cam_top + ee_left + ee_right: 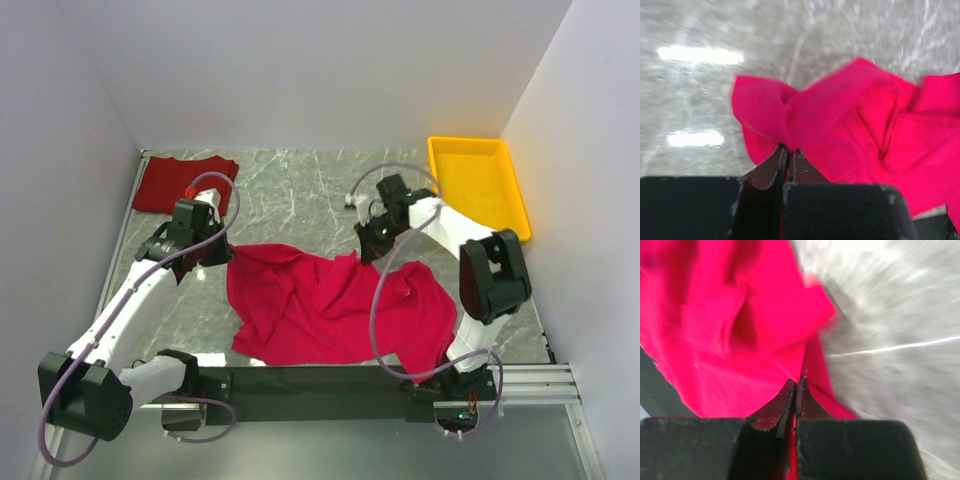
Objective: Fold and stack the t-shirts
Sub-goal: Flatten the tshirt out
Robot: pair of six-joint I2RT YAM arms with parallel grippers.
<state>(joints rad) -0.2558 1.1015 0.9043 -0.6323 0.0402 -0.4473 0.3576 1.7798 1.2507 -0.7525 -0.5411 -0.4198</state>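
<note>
The crimson-pink t-shirt (335, 310) lies rumpled across the near middle of the marble table. My left gripper (222, 258) is shut on its upper left corner; in the left wrist view the cloth (840, 120) bunches out from between the closed fingertips (788, 150). My right gripper (366, 250) is shut on its upper edge near the middle, and the right wrist view has the pink fabric (740, 325) pinched at the fingertips (796, 384). The darker brick-red t-shirt (180, 182) lies folded in the far left corner, away from both grippers.
A yellow plastic tray (480, 182) stands at the far right against the wall. White walls close in the table on the left, back and right. A black rail (330, 382) with the arm bases runs along the near edge, under the shirt's hem.
</note>
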